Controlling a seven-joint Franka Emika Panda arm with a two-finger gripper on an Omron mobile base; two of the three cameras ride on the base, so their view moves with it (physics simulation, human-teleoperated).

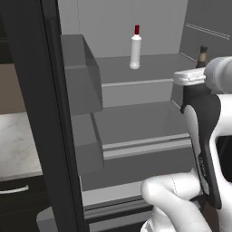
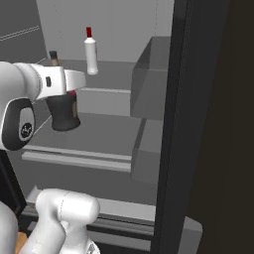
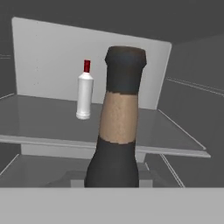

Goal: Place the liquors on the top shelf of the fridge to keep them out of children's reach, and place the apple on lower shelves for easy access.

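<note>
The slim white liquor bottle [image 1: 135, 50] [image 2: 90, 55] [image 3: 85, 94] with a red cap stands upright on the top shelf [image 1: 156, 68] [image 2: 116, 74] [image 3: 39, 118] of the fridge [image 1: 113, 18]. My gripper [image 1: 195, 88] [image 2: 63, 94] is shut on the squat dark liquor bottle [image 3: 120, 122]. It holds the bottle upright in front of the top shelf's front edge, with the body hanging below the plate's level. The bottle's neck [image 1: 202, 54] [image 2: 53, 57] sticks up above my hand. The lower shelves [image 1: 136, 120] [image 2: 94, 134] lie beneath. The apple is out of view.
Boxy grey door bins [image 1: 79, 72] [image 2: 151, 79] hang on the open black fridge door [image 1: 41, 113] [image 2: 198, 124]. A marble counter [image 1: 18, 140] lies beyond the door. The fridge side wall [image 1: 208, 31] stands close to the held bottle.
</note>
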